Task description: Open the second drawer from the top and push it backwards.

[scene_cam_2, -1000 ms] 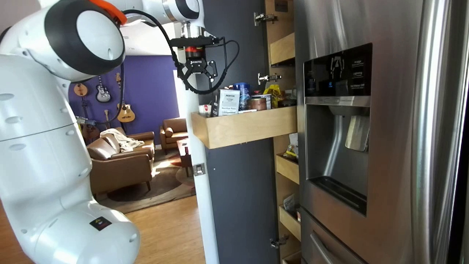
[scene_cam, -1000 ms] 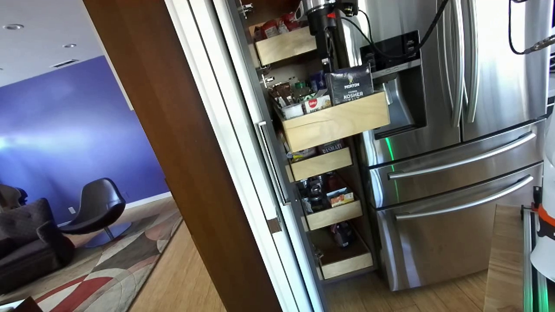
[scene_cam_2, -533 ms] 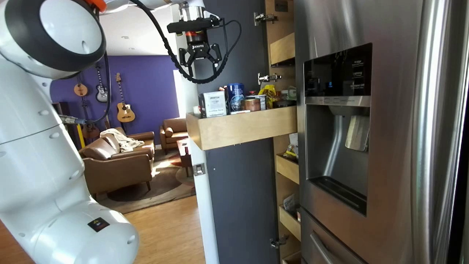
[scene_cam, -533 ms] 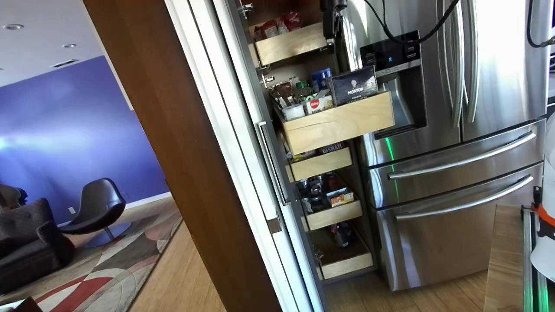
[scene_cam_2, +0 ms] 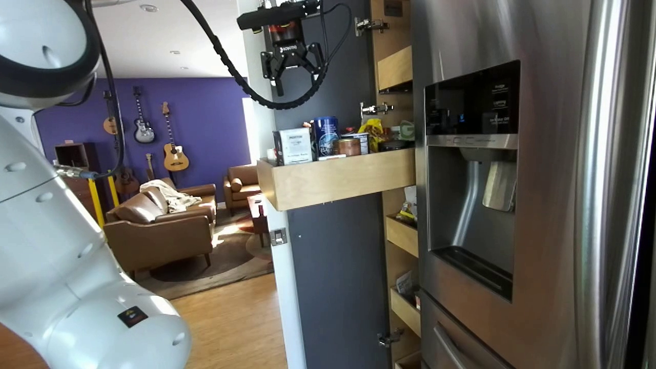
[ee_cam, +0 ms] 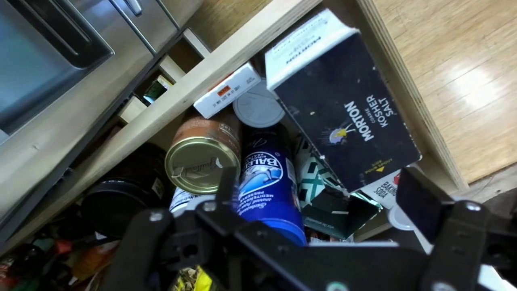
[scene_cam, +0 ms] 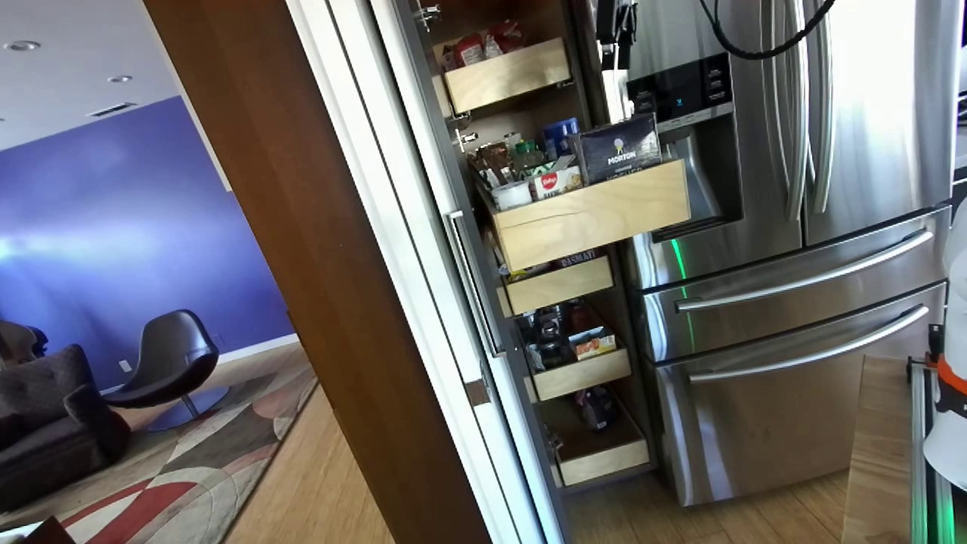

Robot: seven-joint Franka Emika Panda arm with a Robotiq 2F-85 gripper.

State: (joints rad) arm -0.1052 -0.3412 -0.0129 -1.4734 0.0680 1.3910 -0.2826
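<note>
Pale boxy wooden second drawer (scene_cam: 593,215) juts from the tall tan wooden cabinet (scene_cam_2: 393,202), empty black jaws hanging spread above it, presumably to clear the dark oblong cardboard salt box (ee_cam: 343,109) inside.

The tool (scene_cam_2: 297,84), fingers (scene_cam_2: 279,87) apparently spread, one partly behind a cable (scene_cam_2: 279,105), hangs above the pulled-out drawer (scene_cam_2: 346,178).

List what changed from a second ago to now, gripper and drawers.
The gripper rose and shifted rightward in both exterior views; it is open, holding nothing. The second drawer slid slightly further out, along with the kosher salt box, which now sits nearer the drawer's front. No grasp or release is clearly visible. The top drawer, lower drawers and fridge: unchanged.
</note>
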